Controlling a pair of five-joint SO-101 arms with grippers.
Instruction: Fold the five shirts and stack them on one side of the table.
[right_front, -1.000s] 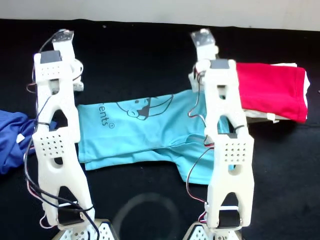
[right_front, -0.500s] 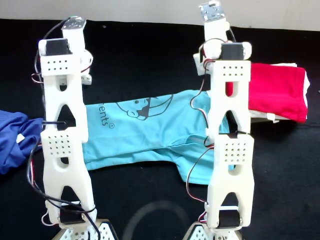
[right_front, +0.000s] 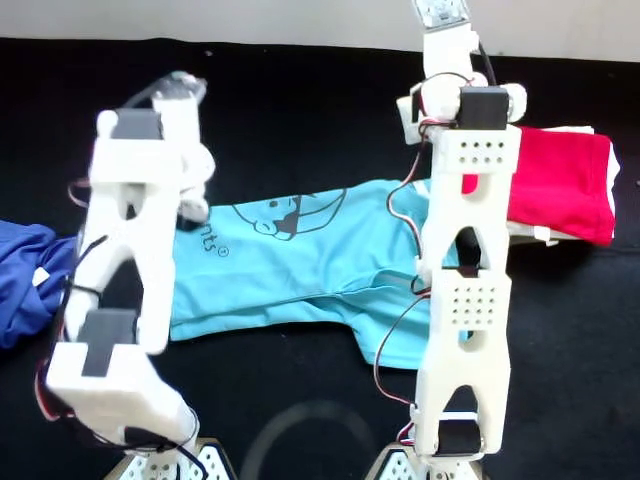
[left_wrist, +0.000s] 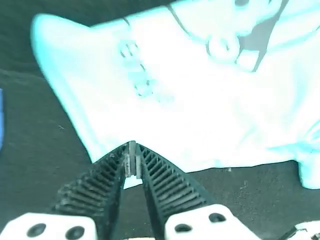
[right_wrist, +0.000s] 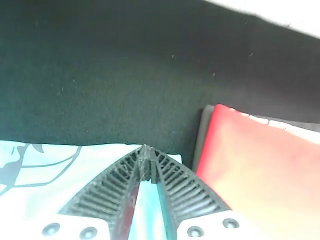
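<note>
A turquoise cotton shirt with a dark print (right_front: 290, 260) lies spread across the middle of the black tabletop (right_front: 300, 110). A folded red shirt (right_front: 560, 180) tops a pile at the right, and a crumpled dark blue shirt (right_front: 25, 275) sits at the left edge. The left claw (left_wrist: 131, 162) has its fingers pressed together over the turquoise shirt's edge. The right claw (right_wrist: 146, 160), likewise together, hangs above that shirt's corner near the red one.

Turquoise shirt (right_front: 290, 260): soft matt cloth, flat printed graphic. Red shirt (right_front: 560, 185) and blue shirt (right_front: 25, 275) are noted as matt cloth too. Table covering (right_front: 300, 110): black, matt, faintly fuzzy. Left arm (right_front: 120, 250), right arm (right_front: 465, 300): smooth white plastic, slight sheen. Left gripper (left_wrist: 131, 150) and right gripper (right_wrist: 146, 150): fingers (left_wrist: 165, 180) are seen as black ribbed plastic.
</note>
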